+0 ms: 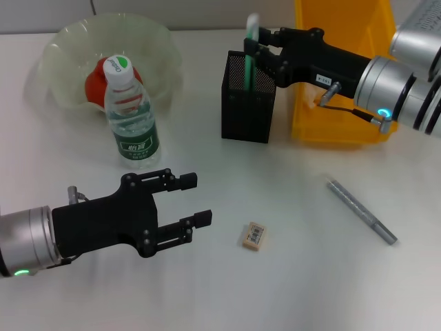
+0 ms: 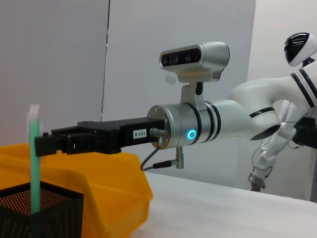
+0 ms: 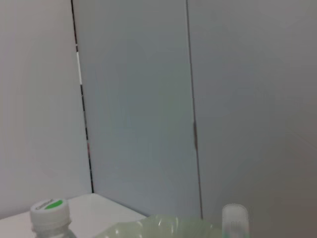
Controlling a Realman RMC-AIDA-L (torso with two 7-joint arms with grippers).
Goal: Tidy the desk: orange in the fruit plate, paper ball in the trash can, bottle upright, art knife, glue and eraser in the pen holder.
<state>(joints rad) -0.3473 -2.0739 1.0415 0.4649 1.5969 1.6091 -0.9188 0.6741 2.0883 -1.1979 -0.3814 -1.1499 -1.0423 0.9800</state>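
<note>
The glue stick stood upright in the pen holder, clamped in the right gripper directly above it. The eraser lay just beyond the left gripper, whose fingers were partly open.

- pen holder: black metal mesh, matt
- trash can: glossy yellow plastic
- fruit plate: translucent green plastic
- bottle: clear plastic
- worktop: smooth, white
</note>
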